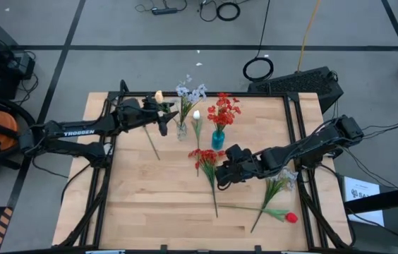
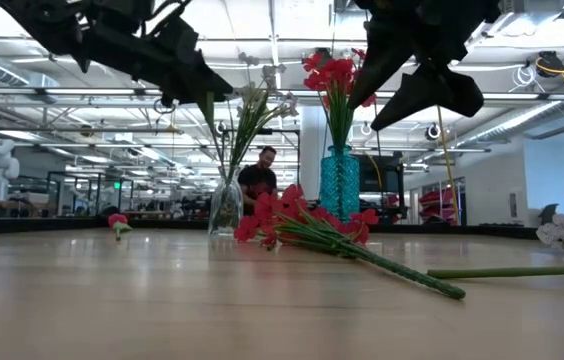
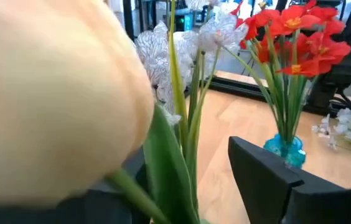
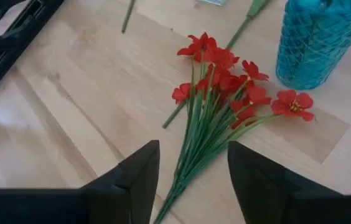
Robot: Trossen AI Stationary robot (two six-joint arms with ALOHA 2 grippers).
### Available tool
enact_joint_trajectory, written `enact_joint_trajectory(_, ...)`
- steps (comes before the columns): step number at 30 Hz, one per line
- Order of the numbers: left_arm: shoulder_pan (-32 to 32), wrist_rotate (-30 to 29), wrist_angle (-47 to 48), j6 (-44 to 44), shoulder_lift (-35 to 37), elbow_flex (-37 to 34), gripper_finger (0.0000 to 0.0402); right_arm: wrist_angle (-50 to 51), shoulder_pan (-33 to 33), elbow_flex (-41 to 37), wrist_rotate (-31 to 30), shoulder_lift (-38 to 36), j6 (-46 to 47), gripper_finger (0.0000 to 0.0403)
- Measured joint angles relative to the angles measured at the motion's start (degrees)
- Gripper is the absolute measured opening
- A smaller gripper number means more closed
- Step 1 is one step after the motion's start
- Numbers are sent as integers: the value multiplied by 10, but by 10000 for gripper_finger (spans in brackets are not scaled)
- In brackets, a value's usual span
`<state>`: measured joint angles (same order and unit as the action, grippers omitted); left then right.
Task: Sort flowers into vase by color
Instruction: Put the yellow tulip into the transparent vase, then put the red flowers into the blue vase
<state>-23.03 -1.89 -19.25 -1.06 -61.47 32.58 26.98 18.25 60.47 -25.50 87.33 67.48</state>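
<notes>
My left gripper [image 1: 165, 118] is by the clear vase [image 1: 181, 130], part open around a cream-peach tulip [image 3: 51, 93]. That vase holds lavender-white sprays [image 1: 190, 90] and this tulip [image 1: 197, 114]. The blue vase [image 1: 217, 138] holds red blossoms [image 1: 224, 109]. A red blossom cluster [image 4: 231, 81] lies flat on the table. My right gripper [image 4: 191, 168] hovers open above its stems, touching nothing. A lavender spray [image 1: 281, 182] and a red bud [image 1: 291, 217] lie near the right edge. My left gripper is open around the tulip's green stem [image 3: 132, 194] just below the bud. In the wrist view the big bud hides much of the left finger. The bud [image 1: 159, 95] points to the far edge. The stem's lower end is in the clear vase.
The two vases stand close together at the table's far middle. The red bud's long stem [image 1: 245, 208] runs along the near right part. Bare wood lies on the near left [image 1: 142, 204]. A black frame [image 1: 104, 141] edges the table. A person [image 2: 259, 178] stands in the room behind.
</notes>
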Motion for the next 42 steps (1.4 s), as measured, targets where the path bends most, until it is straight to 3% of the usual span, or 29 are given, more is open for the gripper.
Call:
enact_joint_trajectory(10, 66, -62, 128, -2, 113, 0, 197, 7, -14, 43, 1, 0, -46, 175)
enact_joint_trajectory(17, 106, -133, 244, -31, 172, 1, 196, 67, -20, 119, 2, 51, -58, 162)
enact_joint_trajectory(25, 121, -135, 385, -106, 197, 1, 196, 213, -27, 225, 56, 180, 62, 160)
enact_joint_trajectory(33, 142, -101, 464, -122, 219, 1, 196, 209, -42, 231, 140, 252, 133, 160)
enact_joint_trajectory(42, 152, -99, 473, -109, 233, 1, 196, 143, -51, 231, 153, 281, 148, 160)
